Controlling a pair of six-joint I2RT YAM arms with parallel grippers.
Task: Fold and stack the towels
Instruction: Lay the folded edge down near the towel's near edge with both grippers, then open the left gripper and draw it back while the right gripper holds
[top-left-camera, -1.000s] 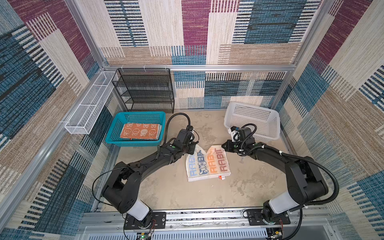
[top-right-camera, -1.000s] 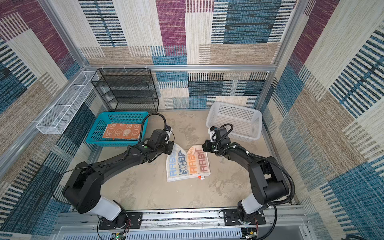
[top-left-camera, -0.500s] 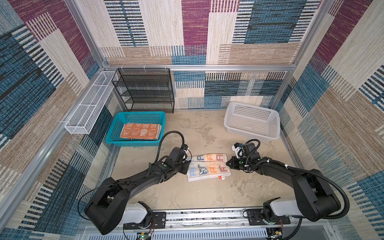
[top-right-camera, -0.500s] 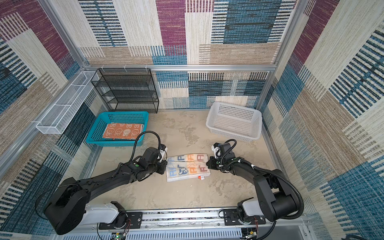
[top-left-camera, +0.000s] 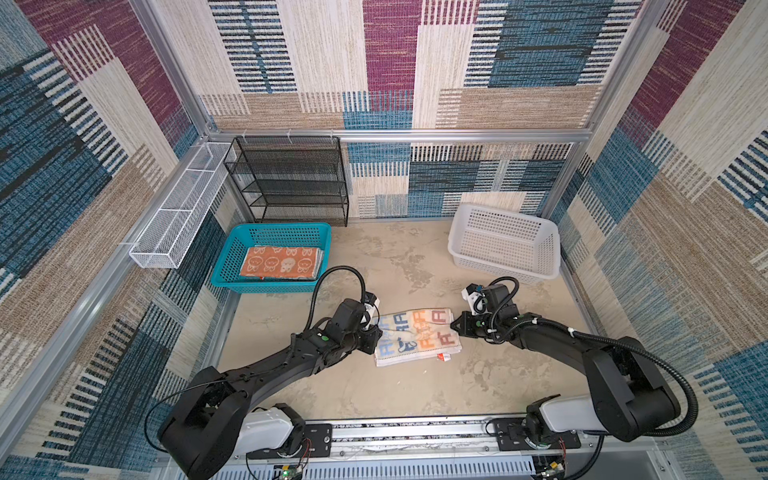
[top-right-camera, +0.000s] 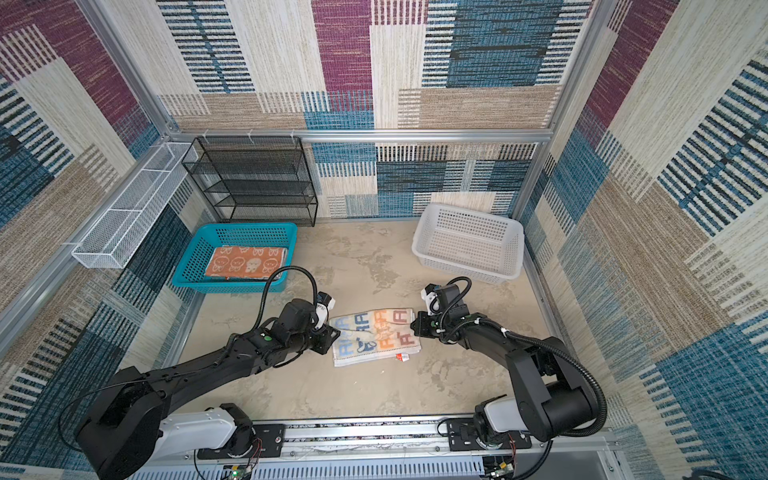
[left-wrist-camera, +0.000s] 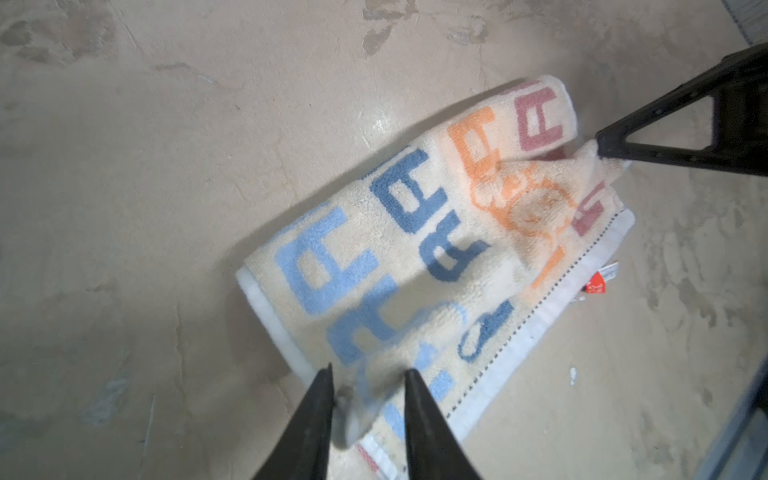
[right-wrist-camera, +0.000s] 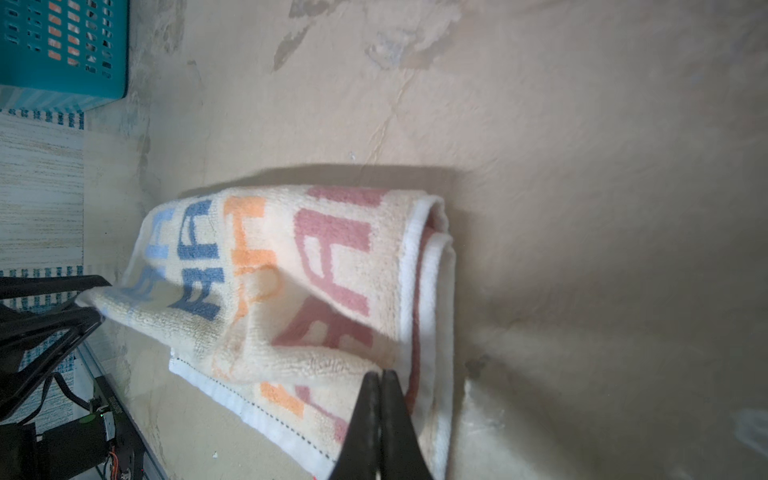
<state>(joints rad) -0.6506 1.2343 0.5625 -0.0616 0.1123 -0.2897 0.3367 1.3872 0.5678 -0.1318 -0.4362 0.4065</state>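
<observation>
Left wrist view: the left gripper (left-wrist-camera: 368, 374) has its jaws apart, with a bunched corner of the lettered towel (left-wrist-camera: 415, 232) sitting loose between them. The right gripper (right-wrist-camera: 380, 374) is pinched tight on the towel's other end. In both top views the towel lies folded at lower centre of the counter (top-left-camera: 395, 395), long axis left-to-right, with a gripper at each end. You can read big "A"s and bits of "RA"; the red tag is too small to read. The orange towel (top-left-camera: 282, 264) sits in the teal basket (top-left-camera: 278, 226) at upper left, so I'd guess the left arm is nearer for stacking.

The towel (top-left-camera: 415, 336), held open further back a second ago, now lies folded in half nearer the front of the bench (top-left-camera: 374, 399), and the left claw (left-wrist-camera: 368, 374), then pinched on its corner, has its jaws apart.
</observation>
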